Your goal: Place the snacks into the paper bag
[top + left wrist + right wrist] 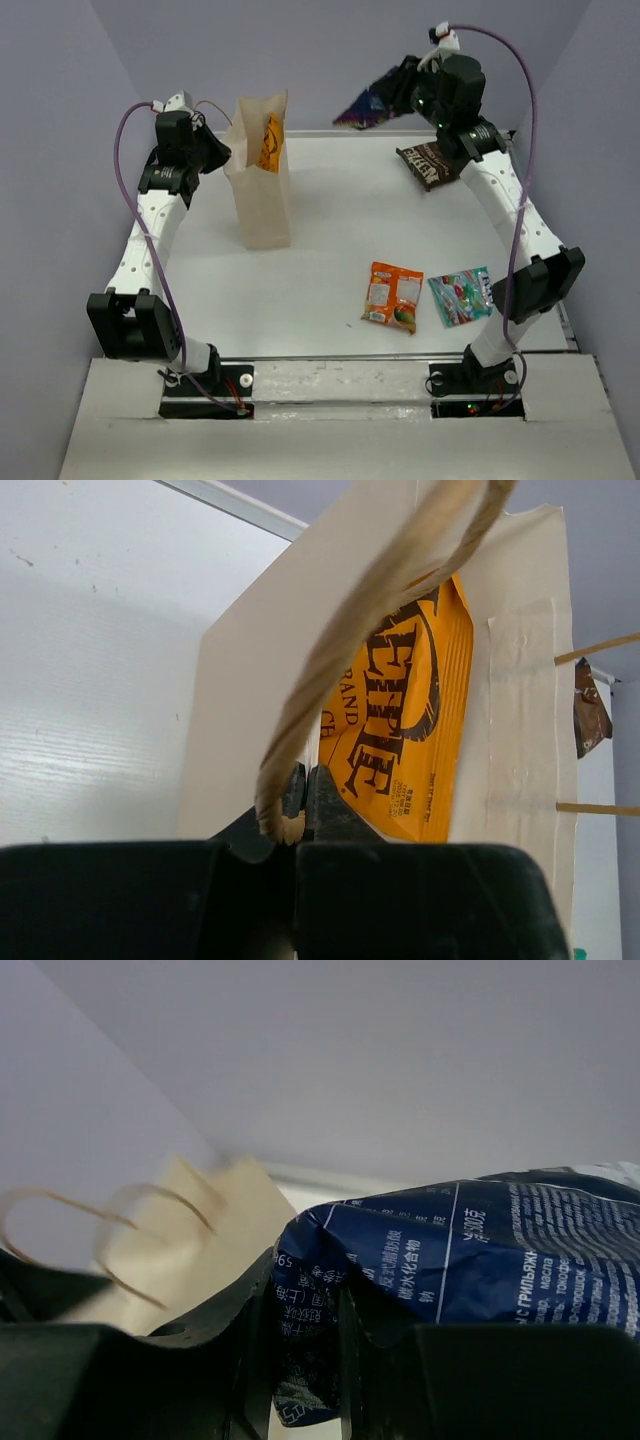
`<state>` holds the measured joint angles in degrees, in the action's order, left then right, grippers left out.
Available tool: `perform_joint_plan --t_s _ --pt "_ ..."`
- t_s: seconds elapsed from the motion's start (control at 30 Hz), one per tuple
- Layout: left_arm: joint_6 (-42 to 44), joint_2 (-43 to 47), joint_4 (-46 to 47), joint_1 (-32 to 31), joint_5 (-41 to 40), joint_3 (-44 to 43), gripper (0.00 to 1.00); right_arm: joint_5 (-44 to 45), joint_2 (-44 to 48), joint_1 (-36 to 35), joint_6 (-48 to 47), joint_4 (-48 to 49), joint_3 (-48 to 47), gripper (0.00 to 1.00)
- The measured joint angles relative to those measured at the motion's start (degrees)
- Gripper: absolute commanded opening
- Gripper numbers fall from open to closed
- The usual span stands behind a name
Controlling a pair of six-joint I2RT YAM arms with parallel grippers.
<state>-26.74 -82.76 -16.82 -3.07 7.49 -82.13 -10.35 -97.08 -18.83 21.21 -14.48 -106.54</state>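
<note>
On white table (330,270), paper bag (264,205) upright, orange packet (392,296), teal packet (461,296), lilac walls (55,120)

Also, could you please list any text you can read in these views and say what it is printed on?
"…CIPE" and "…RAND", partly hidden: orange chip bag inside the paper bag.
"С ГРИЛЬЯЖ", cut off at the edge: dark blue bag; its other fine print is too small.
Brown bag, small orange packet, small teal packet: printing too blurred to read.
</note>
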Motion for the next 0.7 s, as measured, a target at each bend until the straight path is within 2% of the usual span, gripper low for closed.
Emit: perform_joint_plan --t_s 0.1,0.17,0.27,0.33,0.43,0.6,0.7 --pt "0.0 0.0 0.3 -0.5 0.0 0.0 0.0 3.3 -6.2 -5.1 -0.3 5.7 -16.1 0.01" --pt "0.0 0.0 0.5 -0.9 0.0 0.0 0.0 4.9 -14.6 -9.4 -1.4 12.0 -30.8 0.01" --pt "0.0 0.0 0.9 -1.3 0.0 0.0 0.0 6.0 -23.5 -14.7 -4.1 21.4 -41.7 0.01" --pt "0.1 0.0 1.1 -1.6 0.0 0.0 0.0 6.0 -27.3 -17.7 -6.6 28.7 -43.0 0.01" --pt "0.1 0.0 1.2 -1.9 0.0 0.0 0.0 5.9 -31.8 -21.6 -9.8 33.0 -43.0 0.01" --pt "0.1 0.0 1.1 -2.1 -0.5 0.0 0.0 4.7 -35.1 -24.8 -15.1 29.7 -40.2 0.01" --pt "0.1 0.0 1.1 -2.1 -0.7 0.0 0.0 5.3 -33.8 -25.1 -19.6 27.2 -34.2 0.01"
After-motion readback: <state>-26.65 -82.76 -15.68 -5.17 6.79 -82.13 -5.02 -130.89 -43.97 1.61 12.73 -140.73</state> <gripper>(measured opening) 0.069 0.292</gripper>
